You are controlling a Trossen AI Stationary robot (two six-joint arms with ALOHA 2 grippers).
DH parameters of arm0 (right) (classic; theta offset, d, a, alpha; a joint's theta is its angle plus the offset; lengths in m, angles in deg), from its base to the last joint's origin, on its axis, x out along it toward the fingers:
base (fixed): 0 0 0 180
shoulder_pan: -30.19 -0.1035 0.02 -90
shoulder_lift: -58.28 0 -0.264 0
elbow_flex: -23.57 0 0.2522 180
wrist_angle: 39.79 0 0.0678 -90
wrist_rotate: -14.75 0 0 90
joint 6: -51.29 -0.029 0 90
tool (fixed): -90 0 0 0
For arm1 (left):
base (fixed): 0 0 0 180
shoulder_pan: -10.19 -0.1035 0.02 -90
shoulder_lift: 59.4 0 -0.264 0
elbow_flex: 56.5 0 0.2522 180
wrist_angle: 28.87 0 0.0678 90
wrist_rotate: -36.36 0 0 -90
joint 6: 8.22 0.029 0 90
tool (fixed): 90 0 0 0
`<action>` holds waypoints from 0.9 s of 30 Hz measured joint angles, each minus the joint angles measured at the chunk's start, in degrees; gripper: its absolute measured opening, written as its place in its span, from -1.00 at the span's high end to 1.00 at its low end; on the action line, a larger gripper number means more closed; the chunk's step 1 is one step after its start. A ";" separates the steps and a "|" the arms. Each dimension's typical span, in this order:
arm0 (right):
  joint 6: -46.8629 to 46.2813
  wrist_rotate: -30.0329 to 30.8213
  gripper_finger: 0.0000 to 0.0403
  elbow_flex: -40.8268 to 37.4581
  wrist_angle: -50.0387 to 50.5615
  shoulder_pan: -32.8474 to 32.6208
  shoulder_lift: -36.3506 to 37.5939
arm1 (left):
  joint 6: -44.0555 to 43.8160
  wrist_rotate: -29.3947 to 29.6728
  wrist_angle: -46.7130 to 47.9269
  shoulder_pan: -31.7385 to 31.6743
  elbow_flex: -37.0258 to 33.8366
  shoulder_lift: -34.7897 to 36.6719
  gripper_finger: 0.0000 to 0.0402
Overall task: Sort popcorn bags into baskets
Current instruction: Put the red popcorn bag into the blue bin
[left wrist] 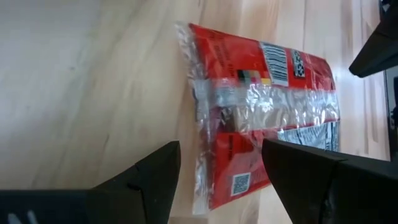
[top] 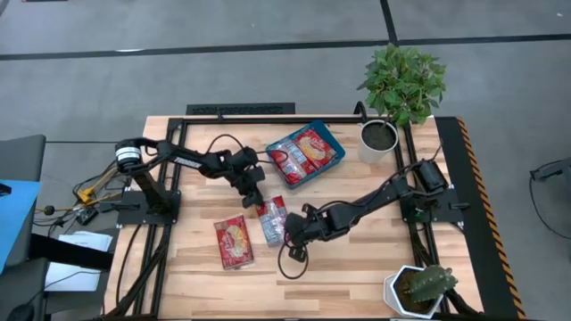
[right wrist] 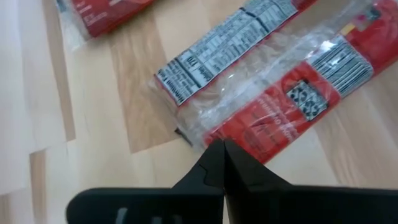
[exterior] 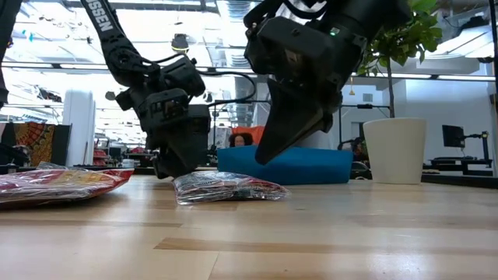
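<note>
A packet with red edges and a silvery middle lies flat on the wood table. My left gripper is open just above its far end, one finger on either side. My right gripper is shut, its tip a little above the packet's near-right edge. A red packet with a cream picture lies flat to the left. The teal basket stands farther back with several packets in it.
A white pot with a leafy plant stands right of the basket. Another white pot with a cactus sits at the near right corner. Bare wood lies along the near edge and at the near left.
</note>
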 joint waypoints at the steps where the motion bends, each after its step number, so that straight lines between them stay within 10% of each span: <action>1: 0.18 0.02 0.91 -0.13 -0.15 -0.12 0.00 | 0.26 0.17 -0.28 0.17 0.00 0.00 -0.11; 27: 7.91 -3.58 0.94 -1.38 -5.75 6.96 -4.24 | -0.80 -0.39 -1.17 2.72 -0.09 -0.04 -0.08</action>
